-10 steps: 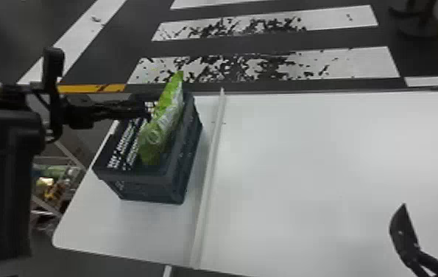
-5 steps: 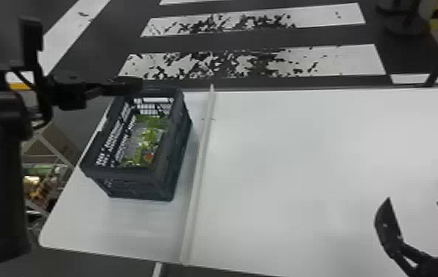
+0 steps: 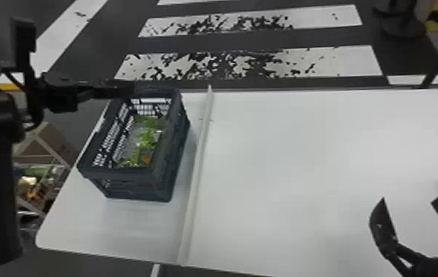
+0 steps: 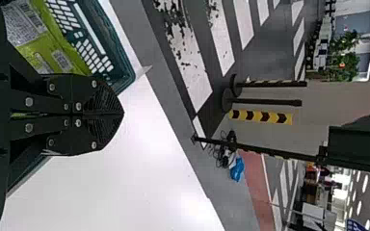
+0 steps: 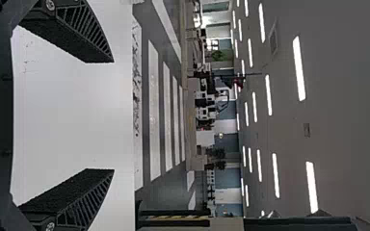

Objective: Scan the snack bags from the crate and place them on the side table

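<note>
And down it's gone: the shiny green plastic snack bag [image 3: 148,138], jutting above the dark grey slatted plastic crate [image 3: 133,191] a second ago, lies inside it! Left gripper [image 3: 132,89], black fingers pressed together, is at the crate's far-left corner; right gripper [image 3: 410,199], fingers spread wide, is well right of the crate, over the smooth white table [image 3: 302,165].

Slate-gray with latticed sides, the crate [image 3: 118,172] at left shows green snack bags [image 3: 148,138] touched with orange against a white table [image 3: 302,165]. Beyond, black-mottled white stripes [image 3: 339,60] band a dark gray floor [image 3: 192,44].
</note>
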Tool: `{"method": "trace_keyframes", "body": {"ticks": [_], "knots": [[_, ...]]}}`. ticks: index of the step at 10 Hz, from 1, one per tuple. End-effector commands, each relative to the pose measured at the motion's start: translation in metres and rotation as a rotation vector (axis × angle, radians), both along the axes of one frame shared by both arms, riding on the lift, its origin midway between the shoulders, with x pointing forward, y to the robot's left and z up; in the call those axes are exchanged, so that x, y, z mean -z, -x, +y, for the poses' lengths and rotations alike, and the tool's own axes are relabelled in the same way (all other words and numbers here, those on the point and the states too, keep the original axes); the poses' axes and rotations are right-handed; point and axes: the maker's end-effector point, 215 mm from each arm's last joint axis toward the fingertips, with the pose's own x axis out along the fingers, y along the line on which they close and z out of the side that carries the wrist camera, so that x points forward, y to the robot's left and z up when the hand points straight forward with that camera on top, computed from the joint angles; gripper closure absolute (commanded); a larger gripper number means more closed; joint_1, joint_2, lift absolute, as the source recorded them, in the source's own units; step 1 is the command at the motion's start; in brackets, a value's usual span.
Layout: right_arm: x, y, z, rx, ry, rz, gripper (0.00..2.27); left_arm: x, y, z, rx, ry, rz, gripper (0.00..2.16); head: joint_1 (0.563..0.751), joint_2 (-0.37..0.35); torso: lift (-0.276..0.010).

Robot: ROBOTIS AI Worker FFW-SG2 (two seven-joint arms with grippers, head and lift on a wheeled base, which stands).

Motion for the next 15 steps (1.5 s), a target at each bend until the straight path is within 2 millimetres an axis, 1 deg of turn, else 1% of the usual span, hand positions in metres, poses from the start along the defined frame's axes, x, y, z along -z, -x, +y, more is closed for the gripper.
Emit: {"method": "trace_keyframes", "body": {"ticks": [1, 2, 3, 4, 5, 6, 7, 9, 10, 11, 13, 15], "knots": [[-0.001, 0.0, 0.002, -0.003, -0.003, -0.001, 0.06, 0.011, 0.0, 0.009, -0.034, -0.032, 0.01, 1.95, 0.695, 0.188, -0.094], [0.0, 0.001, 0.002, -0.003, -0.003, 0.002, 0.06, 0.016, -0.001, 0.014, -0.054, -0.039, 0.018, 1.6, 0.695, 0.199, -0.094], [0.0, 0.001, 0.001, -0.002, -0.002, 0.002, 0.06, 0.022, -0.002, 0.018, -0.071, -0.058, 0.025, 1.29, 0.695, 0.204, -0.094], [0.001, 0.003, 0.001, -0.002, -0.002, 0.005, 0.06, 0.028, -0.004, 0.021, -0.082, -0.097, 0.038, 1.27, 0.695, 0.21, -0.094], [0.0, 0.003, 0.001, -0.003, -0.001, 0.003, 0.06, 0.034, -0.003, 0.024, -0.08, -0.137, 0.053, 1.03, 0.695, 0.214, -0.094], [-0.001, 0.002, 0.001, -0.002, -0.002, 0.0, 0.06, 0.039, -0.004, 0.024, -0.083, -0.155, 0.06, 0.91, 0.695, 0.216, -0.094], [-0.001, 0.002, 0.001, -0.002, -0.002, 0.0, 0.06, 0.043, -0.006, 0.023, -0.074, -0.18, 0.054, 0.58, 0.695, 0.217, -0.094], [-0.001, 0.002, 0.001, -0.002, -0.002, 0.0, 0.06, 0.06, -0.015, 0.025, -0.073, -0.271, 0.065, 0.42, 0.695, 0.22, -0.094], [0.0, 0.003, 0.001, -0.002, -0.002, 0.0, 0.06, 0.069, -0.018, 0.026, -0.082, -0.294, 0.081, 0.37, 0.695, 0.22, -0.094], [0.0, 0.004, -0.001, 0.0, -0.001, 0.001, 0.06, 0.074, -0.018, 0.027, -0.086, -0.293, 0.09, 0.36, 0.695, 0.219, -0.094], [0.001, 0.005, -0.001, 0.0, -0.002, 0.004, 0.06, 0.081, -0.017, 0.029, -0.083, -0.308, 0.098, 0.25, 0.695, 0.218, -0.094], [0.0, 0.005, 0.0, -0.001, -0.003, 0.001, 0.06, 0.086, -0.013, 0.029, -0.069, -0.317, 0.108, 0.18, 0.695, 0.219, -0.094]]}}
